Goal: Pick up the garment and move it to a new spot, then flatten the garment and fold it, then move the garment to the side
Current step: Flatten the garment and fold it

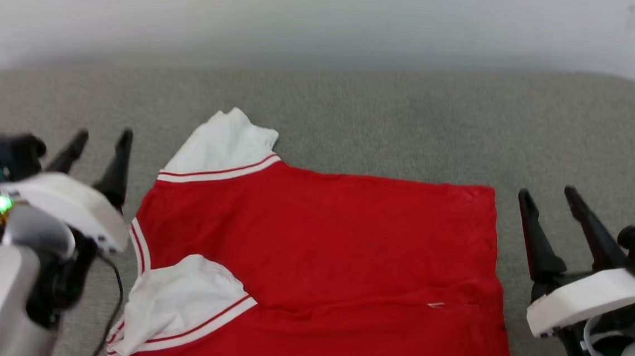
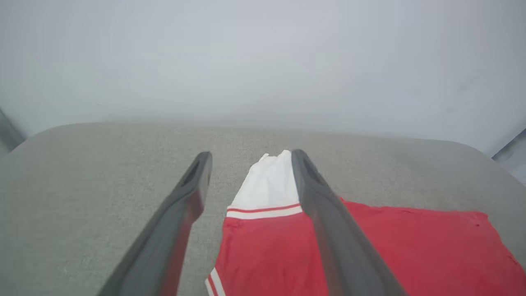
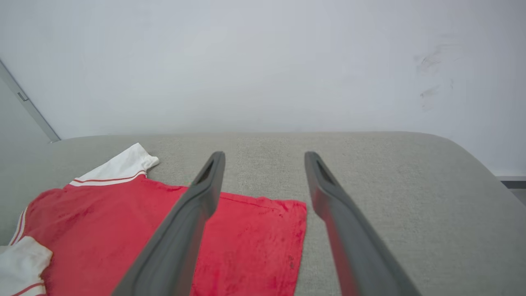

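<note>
The garment (image 1: 317, 256) lies flat on the grey, coarse-woven cushion (image 1: 411, 123). It forms a rough rectangle of red knit with slight creases. Two white sleeves with red-striped trim sit at its left end and a straight hem at its right. The left gripper (image 1: 105, 133) stands beside the sleeves, the right gripper (image 1: 547, 192) beside the hem. Both pairs of dark tapered fingers are spread, holding nothing.

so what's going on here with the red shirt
A two-armed robot is working on a red shirt, which lies spread flat on a grey cushion. Both grippers are open and empty: the left gripper is beside the collar end, the right gripper beside the hem. The near white sleeve is folded in over the red body.
</note>
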You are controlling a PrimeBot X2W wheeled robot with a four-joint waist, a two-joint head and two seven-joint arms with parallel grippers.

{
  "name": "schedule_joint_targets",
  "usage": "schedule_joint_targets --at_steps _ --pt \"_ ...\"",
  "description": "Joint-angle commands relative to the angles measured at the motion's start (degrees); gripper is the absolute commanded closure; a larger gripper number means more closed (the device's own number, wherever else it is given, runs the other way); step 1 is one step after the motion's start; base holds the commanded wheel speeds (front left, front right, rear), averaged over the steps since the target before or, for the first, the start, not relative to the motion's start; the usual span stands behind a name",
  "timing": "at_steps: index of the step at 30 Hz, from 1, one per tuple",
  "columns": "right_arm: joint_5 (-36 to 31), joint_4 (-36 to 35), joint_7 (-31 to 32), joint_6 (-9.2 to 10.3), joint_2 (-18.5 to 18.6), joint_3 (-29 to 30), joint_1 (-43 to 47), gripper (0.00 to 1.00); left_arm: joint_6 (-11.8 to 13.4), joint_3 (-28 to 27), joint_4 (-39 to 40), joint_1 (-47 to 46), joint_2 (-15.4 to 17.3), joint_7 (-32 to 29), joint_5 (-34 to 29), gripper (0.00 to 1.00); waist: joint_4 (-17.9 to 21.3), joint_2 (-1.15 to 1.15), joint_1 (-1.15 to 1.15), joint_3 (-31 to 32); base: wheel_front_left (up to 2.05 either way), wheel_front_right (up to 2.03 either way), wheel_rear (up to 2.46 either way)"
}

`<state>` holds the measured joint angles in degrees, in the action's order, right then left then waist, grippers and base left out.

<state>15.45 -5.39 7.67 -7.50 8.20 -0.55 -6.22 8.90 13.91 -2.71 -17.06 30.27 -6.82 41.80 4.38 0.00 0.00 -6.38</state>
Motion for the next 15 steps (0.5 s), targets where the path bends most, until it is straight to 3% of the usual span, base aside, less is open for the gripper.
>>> schedule_joint_targets --at_steps 1,4,10,15 --pt "-0.6 -1.3 -1.0 0.02 -0.9 0.2 -2.0 0.0 -0.7 -0.5 -0.9 -3.9 0.4 -0.2 0.0 0.0 2.0 0.0 0.0 -5.5 0.0 0.0 0.0" --pt "-1.3 -3.1 -2.3 0.02 -2.1 0.0 -4.3 0.0 -2.8 -0.5 -3.2 -10.4 1.3 -2.1 0.4 0.0 3.4 0.0 0.0 -10.1 0.0 0.0 0.0" --pt "-2.0 -4.9 -3.8 0.02 -3.7 -0.6 -8.1 0.0 -7.0 -0.8 -8.6 -24.1 5.2 -12.1 4.2 0.0 7.3 0.0 0.0 -18.1 0.0 0.0 0.0" --pt "-2.3 -5.1 -5.0 0.02 -4.5 -1.6 -9.6 0.0 -8.8 0.6 -13.2 -31.7 9.6 -25.7 7.1 0.0 10.5 0.0 0.0 -21.7 0.0 0.0 0.0"
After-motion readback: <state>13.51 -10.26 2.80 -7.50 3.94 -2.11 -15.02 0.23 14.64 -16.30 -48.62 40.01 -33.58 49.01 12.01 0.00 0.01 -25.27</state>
